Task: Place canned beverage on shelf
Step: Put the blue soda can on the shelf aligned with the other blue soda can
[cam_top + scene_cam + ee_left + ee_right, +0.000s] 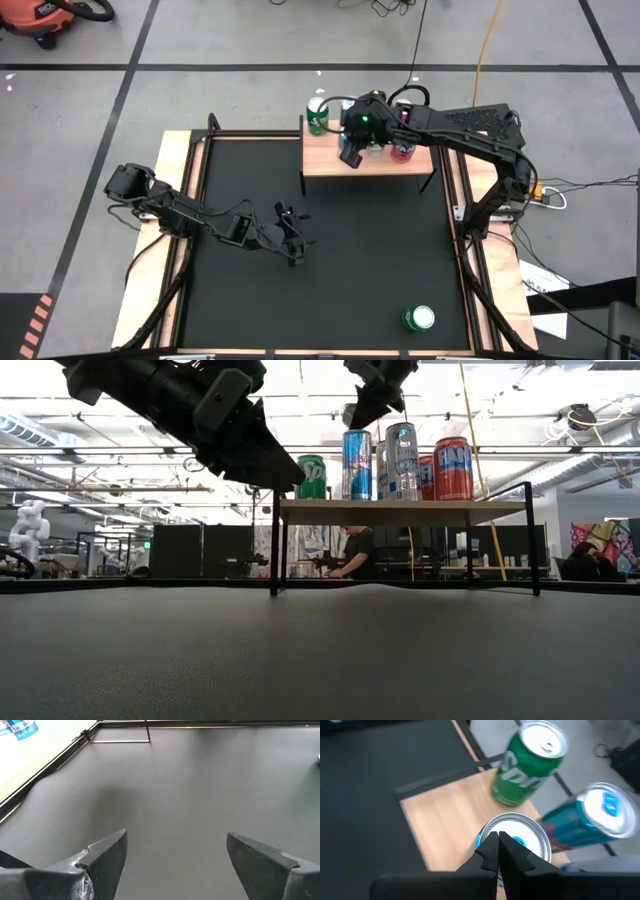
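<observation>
Nearest, a green can (418, 319) stands alone on the black bench (330, 260), well away from both sets of jaws, while the left gripper (295, 240) hovers over the bench's middle with its jaws spread wide and empty. Farther off, the right gripper (498, 851), jaws clenched on nothing, hangs just above the silver lid of a blue can (512, 837) standing upright on the light-wood shelf (447, 815), beside a green shelf can (527, 765) and a teal can (587, 822). The cans are crowded, so a sideways swing of those jaws could likely topple a can.
</observation>
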You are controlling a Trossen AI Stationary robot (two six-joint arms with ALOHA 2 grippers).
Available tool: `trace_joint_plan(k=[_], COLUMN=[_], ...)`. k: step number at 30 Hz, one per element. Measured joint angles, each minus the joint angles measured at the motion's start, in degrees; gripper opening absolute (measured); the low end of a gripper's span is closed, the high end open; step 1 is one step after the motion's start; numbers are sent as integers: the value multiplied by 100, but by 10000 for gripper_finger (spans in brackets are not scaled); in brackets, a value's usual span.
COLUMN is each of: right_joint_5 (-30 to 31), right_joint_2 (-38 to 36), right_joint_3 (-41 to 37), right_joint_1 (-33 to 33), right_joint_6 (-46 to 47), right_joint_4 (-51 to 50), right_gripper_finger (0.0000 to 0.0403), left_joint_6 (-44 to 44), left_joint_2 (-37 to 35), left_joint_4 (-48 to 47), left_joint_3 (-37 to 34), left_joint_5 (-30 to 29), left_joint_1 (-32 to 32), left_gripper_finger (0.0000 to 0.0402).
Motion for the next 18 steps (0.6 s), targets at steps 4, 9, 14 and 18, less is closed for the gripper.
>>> trace_joint_plan(k=[4,9,14,18], right_joint_5=[203,190,16,-103], right_joint_2=[2,2,7,9], right_joint_3=[-4,-7,-11,-12], right_joint_1=[-100,-171,-169,-171], right_joint_6=[-107,-176,-197,-199], right_joint_4=[-12,21,163,234], right_gripper_finger=[0,0,0,0], left_joint_6=[0,2,2,2], left_joint_2=[0,0,0,0], left_joint_4=[-2,-2,-2,-2], left_joint_3=[0,0,0,0], left_joint_5=[0,0,0,0], left_joint_1=[0,0,0,0], left_gripper_finger=[334,334,334,334])
